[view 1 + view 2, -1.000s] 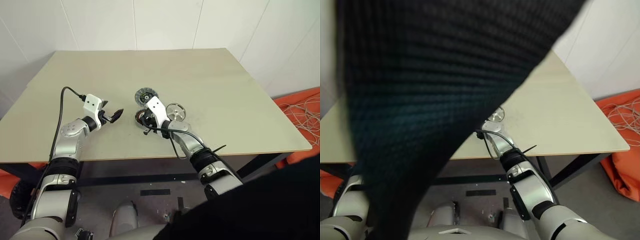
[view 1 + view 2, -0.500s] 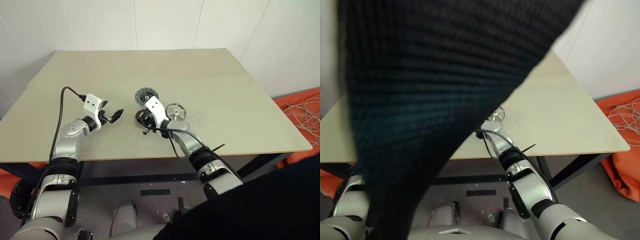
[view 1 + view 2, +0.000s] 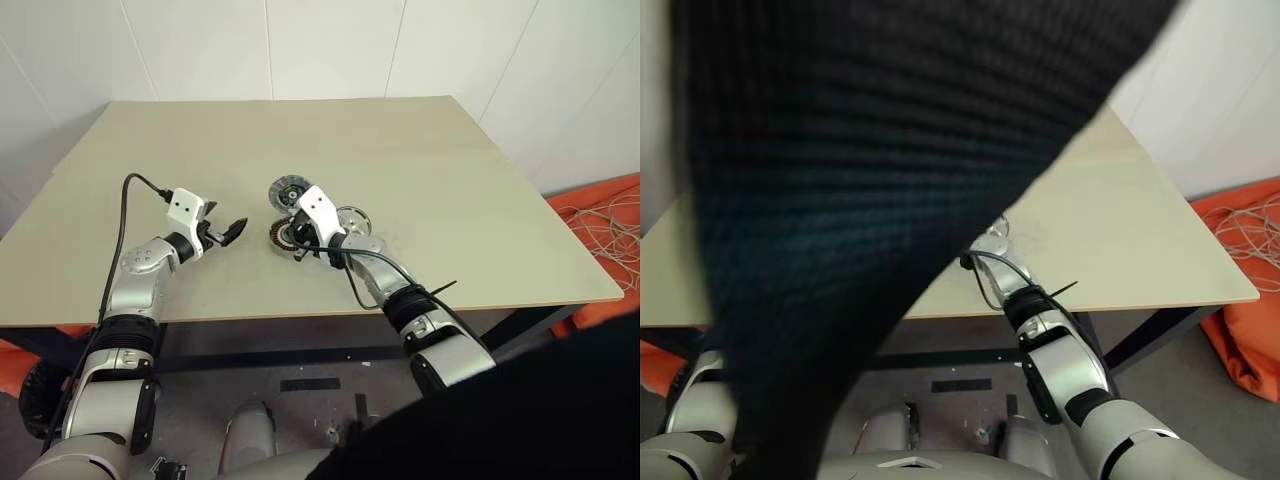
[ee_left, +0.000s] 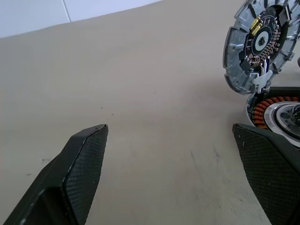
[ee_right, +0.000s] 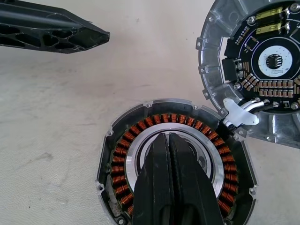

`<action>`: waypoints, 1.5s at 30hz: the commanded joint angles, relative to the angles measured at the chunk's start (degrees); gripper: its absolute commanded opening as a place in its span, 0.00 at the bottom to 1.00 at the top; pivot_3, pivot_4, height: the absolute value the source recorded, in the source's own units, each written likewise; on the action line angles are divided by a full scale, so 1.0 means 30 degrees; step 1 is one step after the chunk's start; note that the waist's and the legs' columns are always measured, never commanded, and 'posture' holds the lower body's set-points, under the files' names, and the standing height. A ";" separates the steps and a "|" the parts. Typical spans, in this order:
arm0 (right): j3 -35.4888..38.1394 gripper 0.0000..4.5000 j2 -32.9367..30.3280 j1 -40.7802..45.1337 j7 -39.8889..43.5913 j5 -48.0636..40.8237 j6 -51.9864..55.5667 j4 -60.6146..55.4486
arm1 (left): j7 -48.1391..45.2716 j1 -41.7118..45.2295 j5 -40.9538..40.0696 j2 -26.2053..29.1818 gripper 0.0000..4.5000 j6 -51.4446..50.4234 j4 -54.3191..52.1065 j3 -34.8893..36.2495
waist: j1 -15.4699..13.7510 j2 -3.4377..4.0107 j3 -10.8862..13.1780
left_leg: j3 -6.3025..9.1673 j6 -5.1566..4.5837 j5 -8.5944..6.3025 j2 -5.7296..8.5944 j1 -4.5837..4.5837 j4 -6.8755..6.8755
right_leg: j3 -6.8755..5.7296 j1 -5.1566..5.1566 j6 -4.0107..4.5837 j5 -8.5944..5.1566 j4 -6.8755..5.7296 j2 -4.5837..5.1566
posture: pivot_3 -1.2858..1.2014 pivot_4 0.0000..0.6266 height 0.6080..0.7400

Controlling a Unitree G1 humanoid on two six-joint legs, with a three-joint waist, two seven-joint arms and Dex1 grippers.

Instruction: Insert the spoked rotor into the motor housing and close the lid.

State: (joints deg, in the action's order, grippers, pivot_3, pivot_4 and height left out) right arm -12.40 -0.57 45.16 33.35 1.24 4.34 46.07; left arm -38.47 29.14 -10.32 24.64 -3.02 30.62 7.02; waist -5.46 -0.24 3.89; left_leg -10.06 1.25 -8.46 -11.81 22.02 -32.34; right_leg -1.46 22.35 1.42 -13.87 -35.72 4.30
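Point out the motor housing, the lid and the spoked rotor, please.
motor housing (image 5: 123,174): right wrist view, on its copper winding ring.
lid (image 5: 273,61): right wrist view, on the pale centre of its dark face.
spoked rotor (image 3: 352,221): left eye view, on its spokes.

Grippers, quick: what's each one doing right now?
Left gripper: open, holding nothing.
Right gripper: shut, empty, over the motor housing.

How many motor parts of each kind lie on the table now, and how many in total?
Spoked rotor: 1
Motor housing with copper windings: 1
Lid, its dark circuit face showing: 1
Total: 3 parts on the table
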 commanded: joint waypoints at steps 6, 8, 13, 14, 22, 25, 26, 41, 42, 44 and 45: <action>0.0314 0.01 -0.0008 0.0283 -0.0166 0.0167 -0.0235 0.0129 | 0.0019 0.0356 -0.0145 0.0120 1.00 0.0143 -0.0597 0.0084 | -0.0011 0.0000 0.0000 | -0.0001 -0.0001 -0.0001 0.0002 0.0001 -0.0005 | 0.0000 -0.0003 0.0000 0.0000 0.0002 0.0002 | 0.52 0.00 1.00; 0.0341 0.01 -0.0027 0.0248 -0.0134 0.0143 -0.0210 0.0063 | 0.0020 0.0374 -0.0132 0.0116 1.00 0.0151 -0.0565 0.0072 | -0.0011 0.0000 0.0000 | -0.0001 -0.0001 -0.0001 0.0002 0.0000 -0.0005 | 0.0000 -0.0004 0.0000 0.0000 0.0000 0.0002 | 0.52 0.00 1.00; 0.0694 0.01 -0.0054 0.0041 0.0587 -0.0558 0.0242 -0.1071 | 0.0043 0.0399 -0.0126 0.0092 1.00 0.0156 -0.0502 0.0071 | -0.0012 0.0001 0.0000 | -0.0001 -0.0001 -0.0001 0.0002 0.0003 -0.0005 | 0.0000 -0.0004 0.0000 0.0000 0.0003 0.0002 | 0.52 0.00 1.00; 0.0724 0.01 -0.0085 -0.0027 0.0753 -0.0646 0.0321 -0.1355 | 0.0045 0.0405 -0.0123 0.0087 1.00 0.0165 -0.0484 0.0070 | -0.0011 0.0001 0.0001 | -0.0001 -0.0002 -0.0001 0.0002 0.0006 -0.0005 | 0.0000 -0.0002 0.0000 0.0000 0.0005 0.0002 | 0.52 0.00 1.00; 0.0934 0.01 -0.0391 -0.0356 0.1051 -0.0926 0.0761 -0.2310 | 0.0039 0.0469 -0.0101 0.0020 1.00 0.0242 -0.0350 0.0046 | -0.0009 0.0001 0.0001 | -0.0001 -0.0002 -0.0001 0.0000 0.0020 0.0000 | -0.0001 0.0013 0.0000 0.0000 0.0008 0.0001 | 0.52 0.00 1.00; 0.1230 0.01 -0.0501 -0.0028 0.0506 -0.0781 0.0621 -0.1726 | 0.0022 0.0505 -0.0085 -0.0003 1.00 0.0277 -0.0300 0.0022 | -0.0013 0.0001 0.0001 | -0.0002 -0.0002 -0.0001 0.0002 0.0020 -0.0002 | -0.0001 0.0012 0.0000 0.0000 0.0007 0.0001 | 0.52 0.00 1.00; 0.1282 0.01 -0.0522 0.0081 0.0381 -0.0704 0.0528 -0.1507 | 0.0017 0.0532 -0.0074 -0.0004 1.00 0.0298 -0.0259 0.0016 | -0.0012 0.0000 0.0001 | -0.0002 -0.0002 -0.0001 0.0001 0.0018 -0.0002 | 0.0000 0.0011 0.0000 0.0000 0.0007 0.0001 | 0.52 0.00 1.00; 0.1907 0.01 -0.0335 0.2561 -0.1570 0.0005 -0.2401 0.4711 | -0.0009 0.0575 -0.0015 0.0179 1.00 0.0424 -0.0132 0.0056 | -0.0009 0.0002 0.0001 | -0.0006 -0.0002 -0.0001 0.0002 0.0018 -0.0006 | 0.0000 0.0012 0.0002 0.0000 0.0001 0.0004 | 0.52 0.00 1.00; 0.1930 0.01 -0.0323 0.2583 -0.1530 0.0006 -0.2475 0.4758 | -0.0003 0.0554 -0.0021 0.0200 1.00 0.0414 -0.0156 0.0074 | -0.0008 0.0002 0.0001 | -0.0006 -0.0002 -0.0001 0.0001 0.0017 -0.0007 | -0.0001 0.0011 0.0002 0.0000 -0.0001 0.0004 | 0.52 0.00 1.00; 0.1941 0.01 -0.0301 0.2534 -0.1464 0.0022 -0.2580 0.4757 | 0.0019 0.0529 -0.0022 0.0220 1.00 0.0404 -0.0175 0.0093 | -0.0008 0.0002 0.0001 | -0.0006 -0.0002 -0.0001 0.0001 0.0016 -0.0011 | -0.0001 0.0012 0.0003 0.0001 -0.0004 0.0003 | 0.52 0.00 1.00; 0.1942 0.01 -0.0291 0.2483 -0.1436 0.0020 -0.2597 0.4715 | 0.0032 0.0528 -0.0023 0.0218 1.00 0.0402 -0.0176 0.0097 | -0.0009 0.0001 0.0001 | -0.0006 -0.0002 -0.0001 0.0001 0.0017 -0.0012 | 0.0000 0.0011 0.0003 0.0001 -0.0005 0.0003 | 0.52 0.00 1.00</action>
State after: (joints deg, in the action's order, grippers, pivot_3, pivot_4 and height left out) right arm -7.39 -1.53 51.41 29.01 1.27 -2.27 60.25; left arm -38.48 29.42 -10.14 24.49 -2.72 31.20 6.80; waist -5.49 -0.23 3.89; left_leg -10.07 1.25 -8.46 -11.81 22.07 -32.37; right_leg -1.47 22.39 1.43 -13.86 -35.74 4.31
